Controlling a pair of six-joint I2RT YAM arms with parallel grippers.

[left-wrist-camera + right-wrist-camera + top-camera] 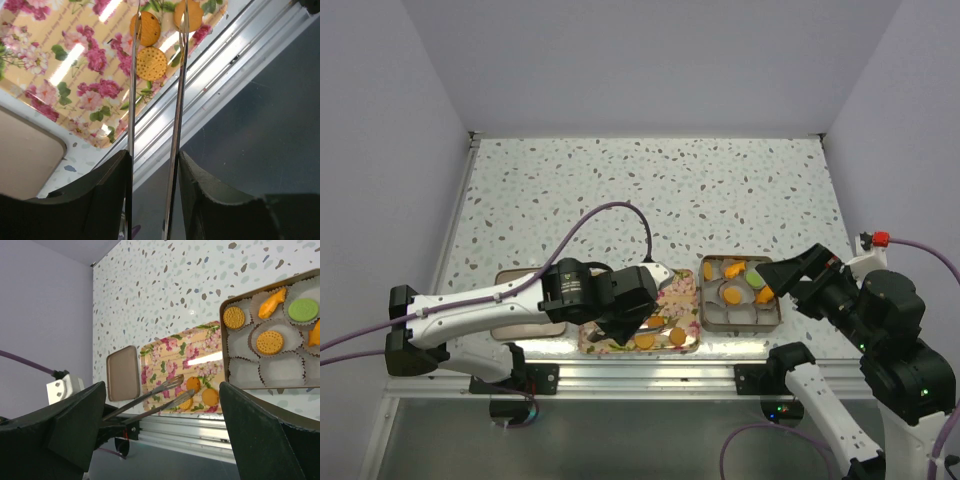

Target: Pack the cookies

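My left gripper (632,303) is shut on metal tongs (178,100), whose open tips hang over the floral tray (678,298). Three orange cookies lie on that tray near its front edge (645,340). In the left wrist view one cookie (151,63) shows between the tong arms and two more (145,28) lie at the tips. The tin box (740,326) holds white paper cups with several orange cookies (732,294) and one green cookie (757,277). My right gripper (788,283) is open and empty, above the box's right side. The right wrist view shows the tongs (165,395), the tray cookies (210,397) and the green cookie (303,309).
A flat brown lid (525,315) lies left of the floral tray, partly under my left arm. The aluminium rail (650,375) runs along the table's front edge. White walls close in the left, back and right sides.
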